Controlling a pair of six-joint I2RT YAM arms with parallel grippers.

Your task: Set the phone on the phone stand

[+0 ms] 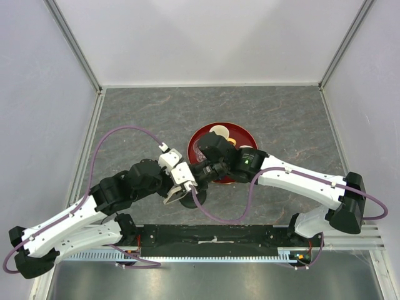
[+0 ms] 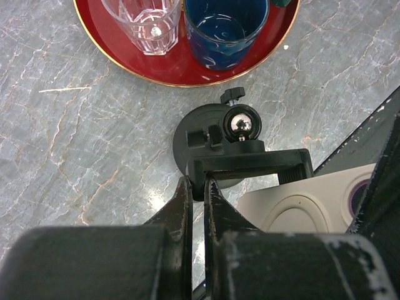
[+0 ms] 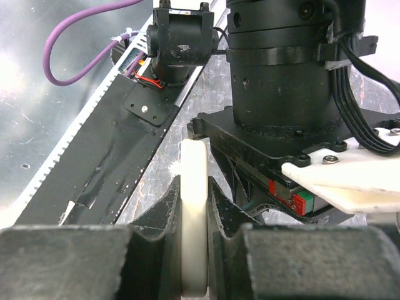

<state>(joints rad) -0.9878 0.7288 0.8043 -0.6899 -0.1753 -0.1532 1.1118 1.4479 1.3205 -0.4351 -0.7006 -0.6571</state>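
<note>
The phone [image 3: 194,219] is sitting edge-on in the right gripper [image 3: 194,187], its pale rim facing the wrist camera, and the 2 fingers [image 3: 165,212] are pinching it from both sides, holding it up off the table [image 2: 75,137]. The phone stand [image 2: 232,147] is standing on its round base just in front of the red tray [image 2: 175,69]. The left gripper [image 2: 199,187] is nipping the corner of its cradle bar, fingers [image 2: 178,209] pressed almost together. On the tray, 1 clear glass [image 2: 147,19] and 1 blue cup [image 2: 225,28] are standing side by side.
</note>
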